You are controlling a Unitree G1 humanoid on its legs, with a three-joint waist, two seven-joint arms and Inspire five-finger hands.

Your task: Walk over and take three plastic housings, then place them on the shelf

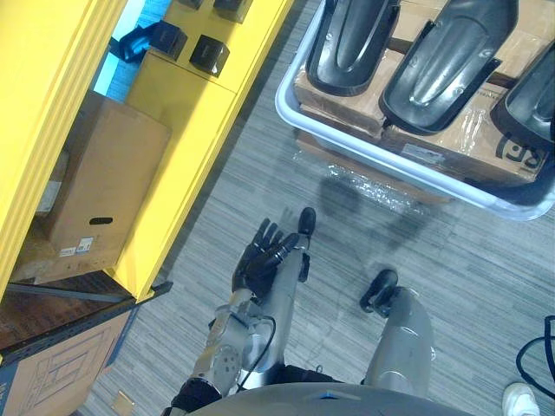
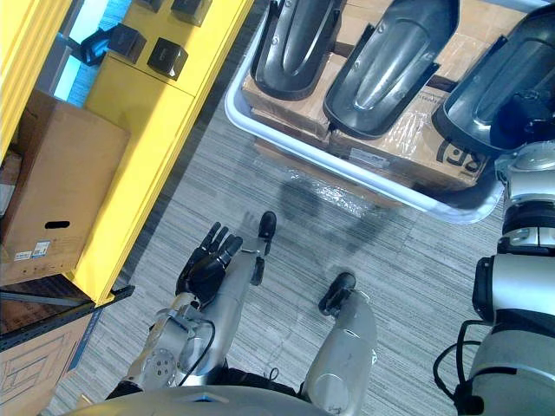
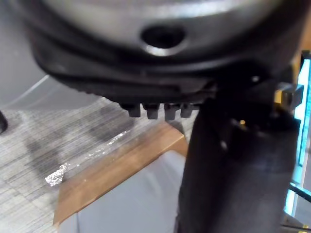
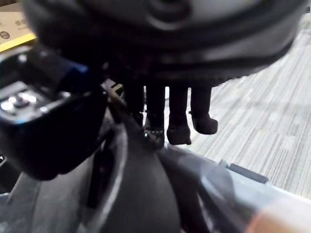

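Three dark grey plastic housings [image 1: 351, 43] [image 1: 451, 61] [image 2: 486, 87] lie side by side on cardboard boxes inside a white tray [image 1: 364, 143] ahead. My right arm reaches in from the right, and my right hand [image 2: 521, 113] grips the rightmost housing. In the right wrist view its fingers [image 4: 179, 121] hang straight down with grey carpet behind them. My left hand [image 1: 267, 253] hangs low over the carpet with its fingers relaxed and holds nothing. The yellow shelf [image 1: 199, 113] stands to the left.
A cardboard box [image 1: 104, 191] sits inside the yellow shelf, and small black blocks [image 1: 208, 54] lie on its upper surface. Another box [image 1: 52, 373] stands at the lower left. Grey carpet runs between shelf and tray. A white shoe [image 1: 520, 400] shows at the lower right.
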